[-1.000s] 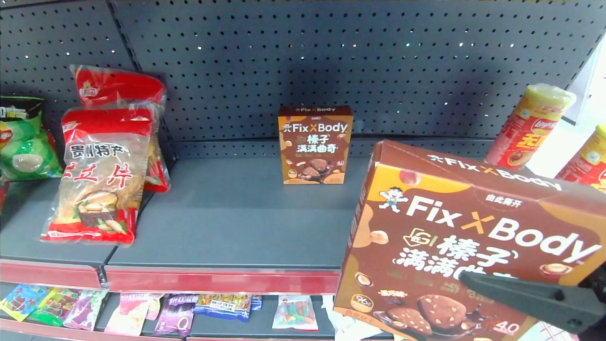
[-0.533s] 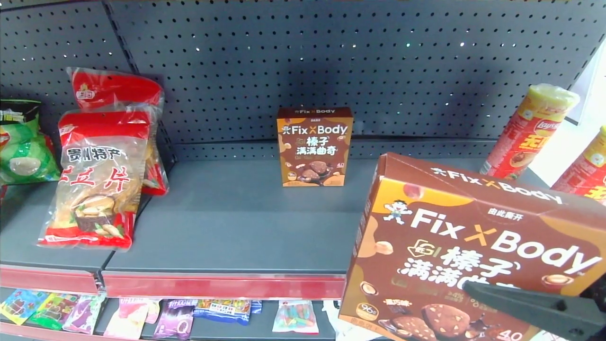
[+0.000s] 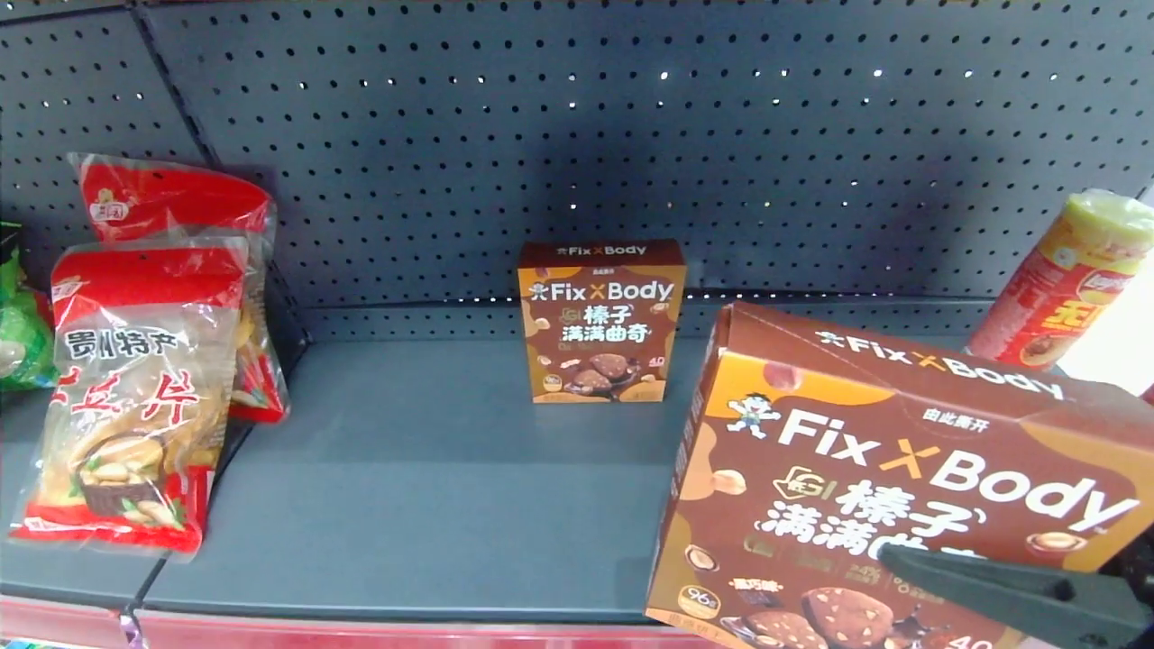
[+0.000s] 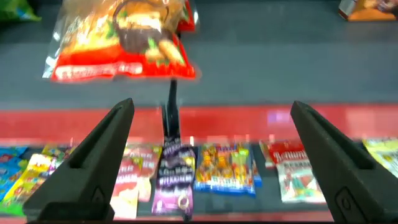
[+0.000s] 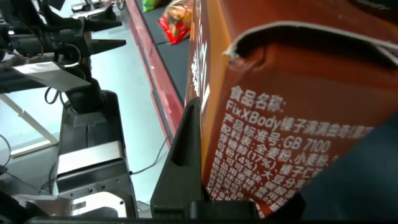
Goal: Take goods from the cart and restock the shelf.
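Head view, held box: brown cookie carton, the held box (image 3: 892, 487), is up at the right front of the shelf (image 3: 433, 487), tilted. Its lower corner is cut off by the frame, and it's hard to call whether it's over the board or short of it.
Head view, right pincer: the right pincer (image 3: 902, 557) is clamped on the held box, one dark finger (image 3: 1001, 586) across the front face. The other finger is hidden behind the carton.
Head view, shelf box: a matching shelf box (image 3: 599, 320) stands upright at the back by the pegboard (image 3: 541, 135), well apart from the held box.
Head view, neighbours: red snack bags (image 3: 126, 397) lean on the left and a crisp tube (image 3: 1064, 279) tilts on the right. A green bag (image 3: 13, 342) barely makes it in at the left edge.
Left wrist view, left pincer: the left pincer (image 4: 212, 109) is released, spread wide, low before the red front strip (image 4: 249, 121). Blurred candy packets (image 4: 224, 171) lie on the level below.
Right wrist view, grip: one finger is pressed flat on the carton's printed side, with a ragged flap edge above. The far finger is out of sight.
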Robot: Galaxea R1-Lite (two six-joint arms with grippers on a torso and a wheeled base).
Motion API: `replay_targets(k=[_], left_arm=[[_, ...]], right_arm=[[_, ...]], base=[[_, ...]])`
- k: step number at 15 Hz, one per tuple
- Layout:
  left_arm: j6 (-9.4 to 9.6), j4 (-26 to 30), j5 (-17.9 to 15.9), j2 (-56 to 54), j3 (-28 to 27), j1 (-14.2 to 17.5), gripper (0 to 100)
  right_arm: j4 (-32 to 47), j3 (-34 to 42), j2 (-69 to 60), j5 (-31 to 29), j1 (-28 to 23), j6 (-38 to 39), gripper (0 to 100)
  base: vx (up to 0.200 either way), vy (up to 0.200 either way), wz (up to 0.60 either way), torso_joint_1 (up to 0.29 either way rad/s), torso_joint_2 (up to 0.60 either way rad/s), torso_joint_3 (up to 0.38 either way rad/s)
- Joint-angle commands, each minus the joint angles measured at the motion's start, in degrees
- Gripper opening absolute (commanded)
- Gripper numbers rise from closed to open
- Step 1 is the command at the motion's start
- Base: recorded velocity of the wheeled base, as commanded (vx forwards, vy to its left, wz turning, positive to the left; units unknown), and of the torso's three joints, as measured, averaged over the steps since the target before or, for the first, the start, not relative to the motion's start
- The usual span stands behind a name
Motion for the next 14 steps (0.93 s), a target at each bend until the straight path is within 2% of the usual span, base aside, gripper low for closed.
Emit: replay_targets(k=[1,14], left_arm=[[-0.02,0.0,0.0,0.0,0.0,0.0,100],[0.33,0.0,-0.5,0.0,0.0,0.0,100]], right_arm=[[0.0,0.1,0.2,0.0,0.0,0.0,0],[-0.1,-0.9,0.2,-0.1,0.0,0.0,0]], base=[[0.0,0.0,0.0,0.0,0.0,0.0],[0.0,0.0,0.0,0.0,0.0,0.0]])
